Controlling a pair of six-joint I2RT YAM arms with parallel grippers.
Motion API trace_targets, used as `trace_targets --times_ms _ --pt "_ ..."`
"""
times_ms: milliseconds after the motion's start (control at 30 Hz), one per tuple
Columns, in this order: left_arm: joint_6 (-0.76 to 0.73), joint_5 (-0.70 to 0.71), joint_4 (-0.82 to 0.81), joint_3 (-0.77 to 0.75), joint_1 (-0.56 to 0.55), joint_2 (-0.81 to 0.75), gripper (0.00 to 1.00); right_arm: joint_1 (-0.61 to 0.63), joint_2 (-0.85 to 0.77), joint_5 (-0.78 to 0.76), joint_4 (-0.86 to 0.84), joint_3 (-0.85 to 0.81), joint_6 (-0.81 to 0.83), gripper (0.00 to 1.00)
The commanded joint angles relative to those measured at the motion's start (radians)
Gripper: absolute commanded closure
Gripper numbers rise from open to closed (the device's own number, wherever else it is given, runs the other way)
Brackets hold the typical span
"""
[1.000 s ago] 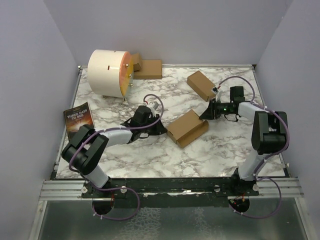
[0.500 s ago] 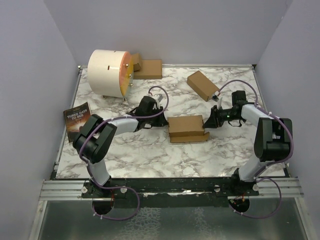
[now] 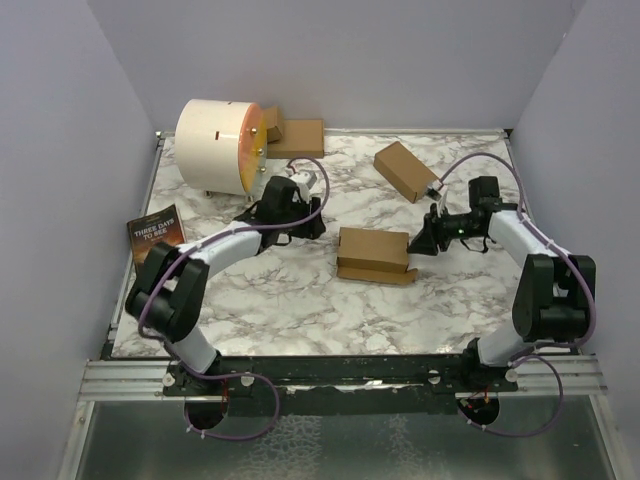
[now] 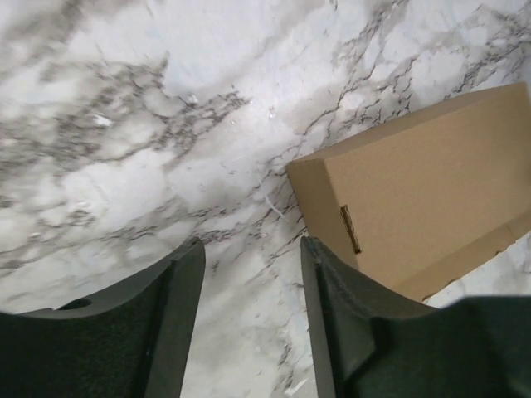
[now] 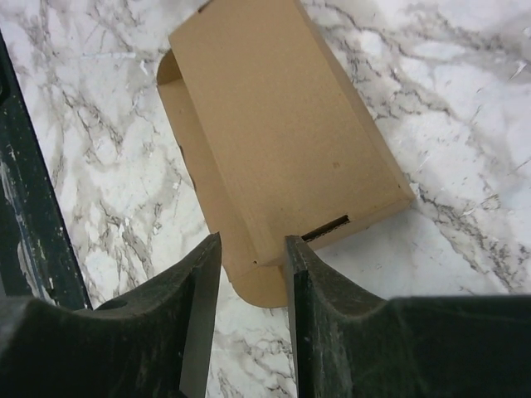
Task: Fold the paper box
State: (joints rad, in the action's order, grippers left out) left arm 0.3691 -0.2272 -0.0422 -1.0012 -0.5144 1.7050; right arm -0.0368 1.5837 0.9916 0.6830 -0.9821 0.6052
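Observation:
The brown paper box [image 3: 374, 254] lies mid-table, closed flat, with a flap sticking out along its near edge. My left gripper [image 3: 314, 224] is open and empty, a little left of the box. In the left wrist view the box corner [image 4: 415, 199] lies just right of the gripper [image 4: 249, 319]. My right gripper [image 3: 414, 243] is at the box's right end, with its jaws apart. In the right wrist view the box [image 5: 282, 124] lies ahead, and the rounded flap corner [image 5: 259, 282] sits between the fingertips [image 5: 251, 278], which are not clamped on it.
A second folded brown box [image 3: 404, 170] lies at the back right. A white cylinder with an orange face [image 3: 218, 145] stands at the back left, with flat cardboard [image 3: 297, 137] behind it. A dark book [image 3: 154, 237] lies at the left edge.
The box has turned from a diagonal to lying nearly square across the table. My left gripper has drawn back, away from the box. My right gripper has stayed at the box's right end.

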Motion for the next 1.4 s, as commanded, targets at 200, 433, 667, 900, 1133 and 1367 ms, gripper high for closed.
trace_targets --times_ms 200,433,667,900,1133,1367 --pt "-0.412 -0.262 -0.231 0.173 0.014 -0.410 0.29 -0.023 -0.166 0.162 -0.282 0.094 -0.344 0.62" --pt "-0.817 -0.310 -0.225 0.300 -0.203 -0.472 0.11 -0.087 -0.142 0.167 -0.270 0.078 -0.547 0.58" --pt "-1.190 -0.264 -0.204 0.378 -0.337 -0.418 0.10 -0.147 -0.276 0.160 -0.408 0.208 -0.592 0.51" --pt "-1.296 -0.218 -0.233 0.361 -0.338 -0.260 0.09 -0.149 -0.382 0.150 -0.573 0.395 -0.777 0.15" --pt "-1.308 -0.142 -0.386 0.383 -0.338 -0.164 0.09 -0.149 -0.290 0.042 -0.592 0.425 -0.852 0.24" --pt "-1.284 -0.113 -0.453 0.392 -0.337 -0.131 0.09 -0.149 -0.195 0.002 -0.588 0.418 -0.877 0.29"
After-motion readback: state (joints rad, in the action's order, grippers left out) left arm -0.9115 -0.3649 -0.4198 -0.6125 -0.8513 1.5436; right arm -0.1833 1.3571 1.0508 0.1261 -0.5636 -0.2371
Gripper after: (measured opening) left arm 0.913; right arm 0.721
